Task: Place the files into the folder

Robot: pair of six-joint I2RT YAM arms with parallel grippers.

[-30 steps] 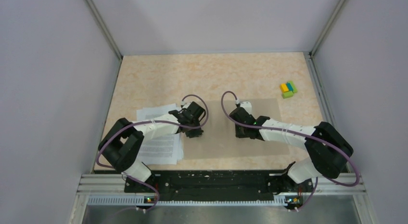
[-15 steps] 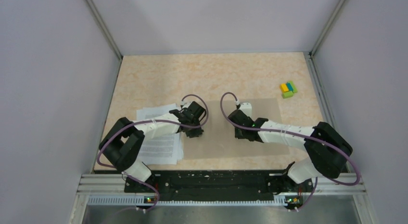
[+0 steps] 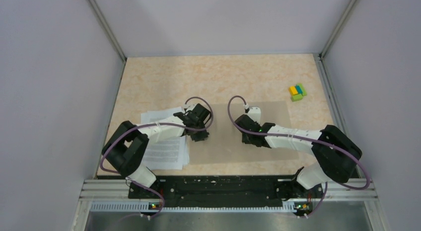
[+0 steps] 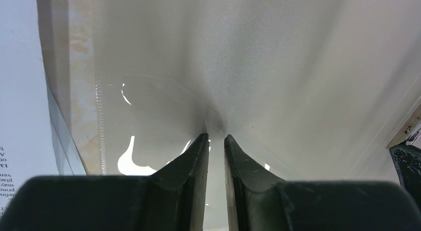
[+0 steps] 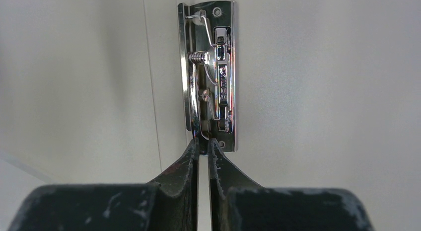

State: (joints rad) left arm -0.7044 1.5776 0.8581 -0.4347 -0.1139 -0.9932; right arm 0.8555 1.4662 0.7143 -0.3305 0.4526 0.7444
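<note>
The tan folder (image 3: 224, 150) lies open and flat in the middle of the table. The files (image 3: 166, 152), white printed sheets, lie left of it under my left arm; their edge shows in the left wrist view (image 4: 17, 92). My left gripper (image 3: 199, 137) is at the folder's left edge, its jaws nearly together (image 4: 216, 136), tips down on the folder's pale inner face (image 4: 278, 67) beside a clear pocket. My right gripper (image 3: 248, 140) is over the folder's middle, its jaws closed (image 5: 204, 140) at the near end of the metal clip (image 5: 218, 77).
A small yellow, blue and green block cluster (image 3: 297, 92) sits at the far right of the table. Grey walls with metal posts enclose the table on three sides. The arm bases stand on the black rail at the near edge.
Both grippers have shifted only slightly on the folder. The folder and the files lie where they were.
</note>
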